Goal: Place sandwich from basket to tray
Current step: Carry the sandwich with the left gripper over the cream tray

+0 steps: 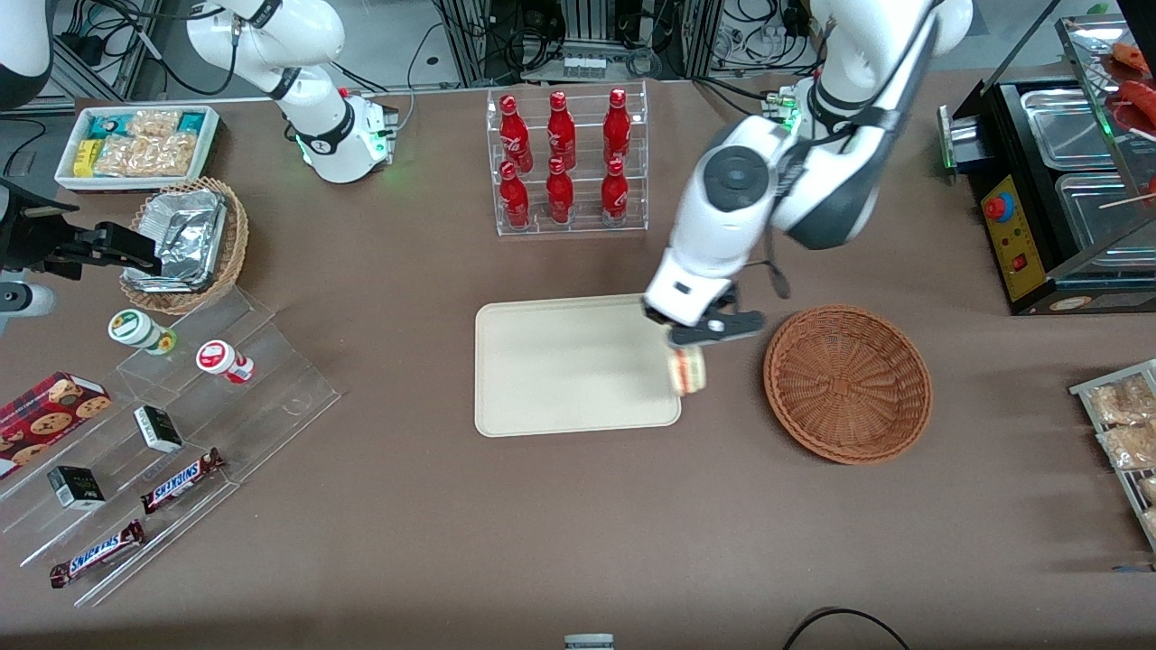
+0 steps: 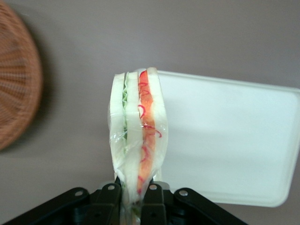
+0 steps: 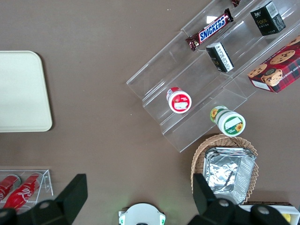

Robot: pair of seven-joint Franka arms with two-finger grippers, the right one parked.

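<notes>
- Left arm reaches down from the upper right of the front frame, elbow bent, wrist angled toward frame centre; gripper sits right of centre, over the tray's edge nearest the basket.
- Fingers clamped on the sandwich, pinching its narrow end; wedge hangs cut edge out, wrapped in clear film.
- In the front view the sandwich hangs over the tray rim, between tray and basket.
- Basket is at centre right, just beside the tray, nothing visible in it.
- Surface: brown tablecloth.
- Clear rack of red bottles at upper centre.
- Acrylic steps with Snickers bars at lower left.
- Foil-lined wicker basket at left.
</notes>
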